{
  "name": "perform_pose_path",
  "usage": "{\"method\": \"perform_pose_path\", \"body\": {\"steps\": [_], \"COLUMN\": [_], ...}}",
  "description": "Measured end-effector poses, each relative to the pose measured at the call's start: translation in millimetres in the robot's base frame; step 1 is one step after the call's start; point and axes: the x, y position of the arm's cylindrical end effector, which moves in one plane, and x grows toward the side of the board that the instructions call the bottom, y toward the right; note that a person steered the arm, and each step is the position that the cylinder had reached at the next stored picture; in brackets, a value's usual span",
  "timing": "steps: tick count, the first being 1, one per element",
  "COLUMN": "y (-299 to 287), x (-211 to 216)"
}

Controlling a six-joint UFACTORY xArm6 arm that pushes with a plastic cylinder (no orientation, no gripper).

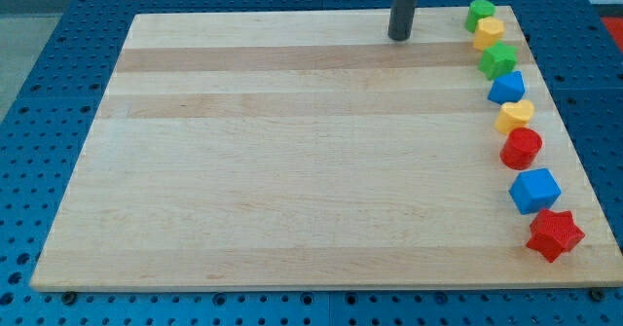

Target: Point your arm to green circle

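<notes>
Eight blocks are lining the counter's right edge; the green circle is sitting topmost, touching a yellow block. My tip is resting well to its left. The end effector is showing.

My tip sits near the view's top, right of centre, at the far edge of the surface. The dark rod rises straight up from it — upright, not tilted — and runs out of the view's top edge, so the arm above cannot be seen. The rod ends bluntly, a plain round end effector.
</notes>
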Motion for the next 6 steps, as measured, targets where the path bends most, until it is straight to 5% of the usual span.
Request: {"method": "perform_pose_path", "body": {"steps": [1, 6], "y": [14.4, 55.6], "x": [-36.7, -36.7]}}
